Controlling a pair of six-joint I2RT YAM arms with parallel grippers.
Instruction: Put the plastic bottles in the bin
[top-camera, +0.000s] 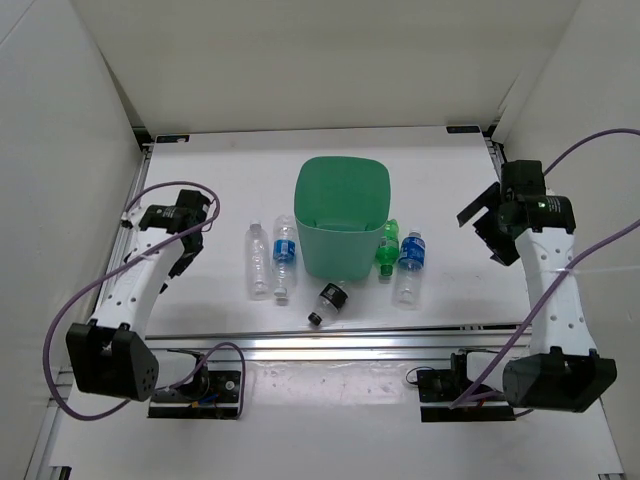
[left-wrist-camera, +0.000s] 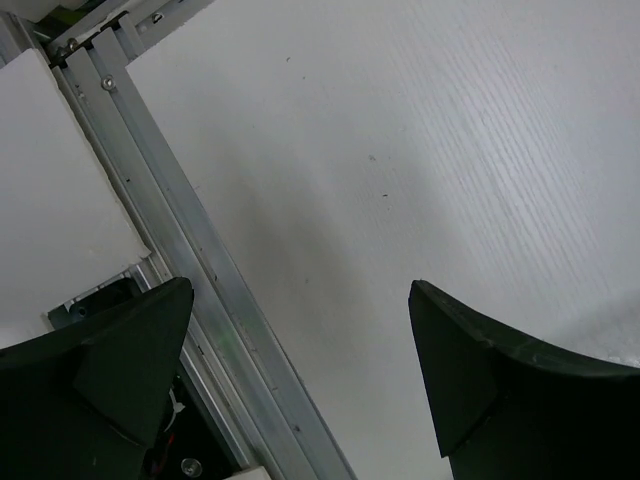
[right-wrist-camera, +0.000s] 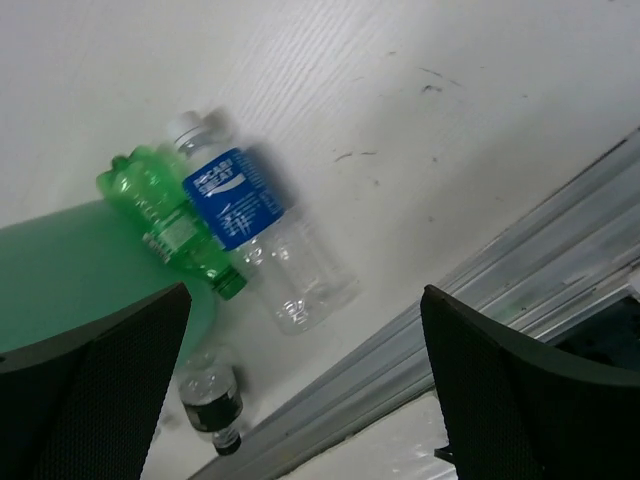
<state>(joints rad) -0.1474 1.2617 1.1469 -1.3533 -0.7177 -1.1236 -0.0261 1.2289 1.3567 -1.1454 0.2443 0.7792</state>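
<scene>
The mint-green bin (top-camera: 342, 215) stands upright at mid-table. Left of it lie a plain clear bottle (top-camera: 258, 258) and a blue-labelled clear bottle (top-camera: 284, 255), side by side. A short bottle with a black label (top-camera: 328, 303) lies in front of the bin. At its right lie a green bottle (top-camera: 386, 250) and another blue-labelled bottle (top-camera: 410, 262), touching. My left gripper (top-camera: 190, 248) hovers open at the table's left edge, over bare table (left-wrist-camera: 300, 290). My right gripper (top-camera: 485, 225) is open and empty (right-wrist-camera: 305, 295), right of the green bottle (right-wrist-camera: 165, 215) and the blue-labelled one (right-wrist-camera: 250, 225).
An aluminium rail (left-wrist-camera: 190, 250) borders the table's left side, and another (right-wrist-camera: 480, 290) runs along the front edge. White walls enclose the table on three sides. Purple cables loop off both arms. The bin's wall (right-wrist-camera: 60, 270) fills the right wrist view's left.
</scene>
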